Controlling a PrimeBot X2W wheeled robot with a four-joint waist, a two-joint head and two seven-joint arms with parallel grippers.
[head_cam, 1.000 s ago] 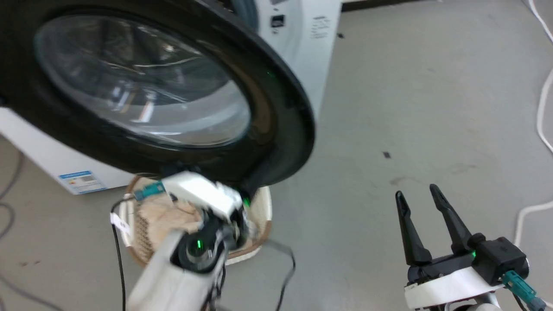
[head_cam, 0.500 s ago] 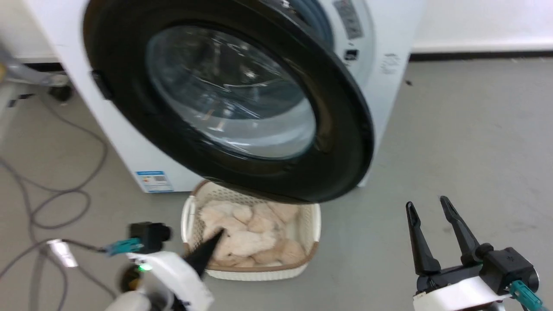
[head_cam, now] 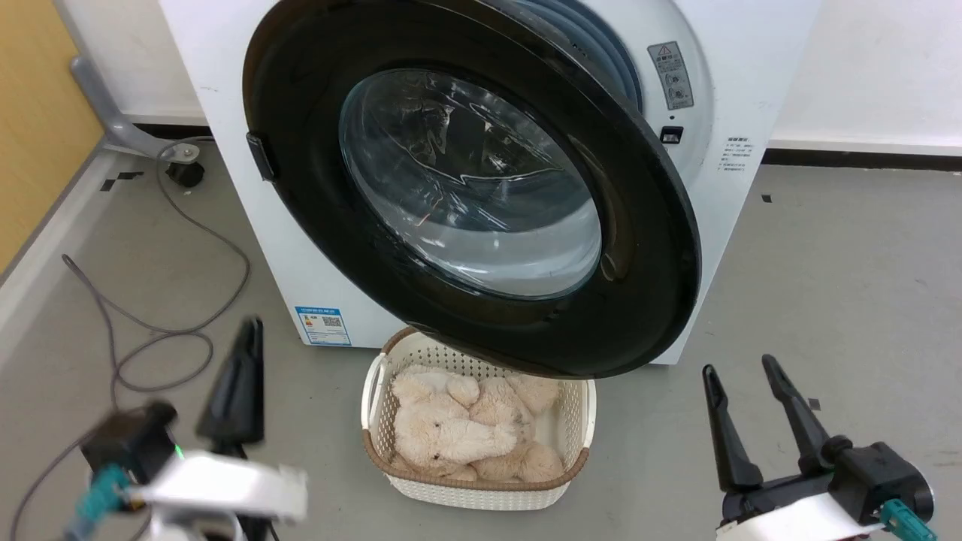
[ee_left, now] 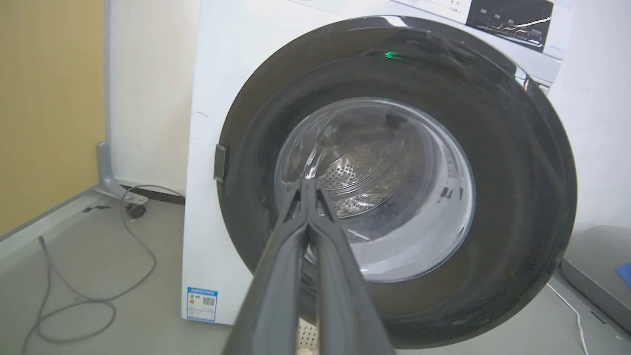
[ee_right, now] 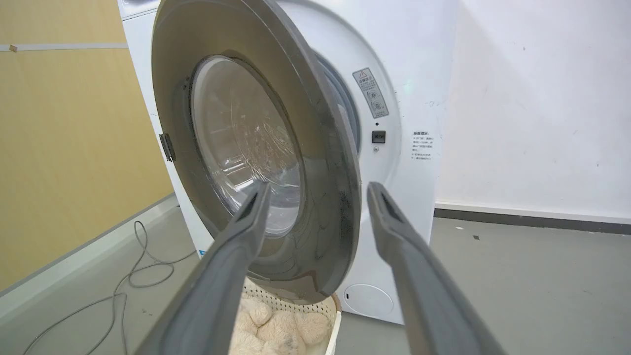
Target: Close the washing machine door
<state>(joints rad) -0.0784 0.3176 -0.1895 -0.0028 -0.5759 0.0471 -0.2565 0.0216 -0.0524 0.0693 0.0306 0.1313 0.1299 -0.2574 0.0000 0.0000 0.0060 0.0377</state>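
Observation:
The washing machine (head_cam: 740,68) is a white front-loader against the wall. Its round black-rimmed door (head_cam: 639,225), hinged on the left, stands ajar, the right edge swung out from the front. The glass bowl (head_cam: 473,180) shows the steel drum behind it. My left gripper (head_cam: 254,327) is shut and empty at the lower left, apart from the door; in the left wrist view it (ee_left: 306,181) points at the door (ee_left: 493,197). My right gripper (head_cam: 738,367) is open and empty at the lower right. In the right wrist view it (ee_right: 319,188) faces the door's free edge (ee_right: 340,162).
A cream perforated basket (head_cam: 374,391) of beige plush toys (head_cam: 451,432) sits on the floor under the door's lower rim. A grey cable (head_cam: 150,330) loops on the floor at the left, beside a wood-coloured panel (head_cam: 37,90). Bare grey floor (head_cam: 842,270) lies to the right.
The head camera has swung, bringing more of the machine into view. My left gripper has pulled away from the door's lower rim, to the left. The right gripper has shifted and turned a little.

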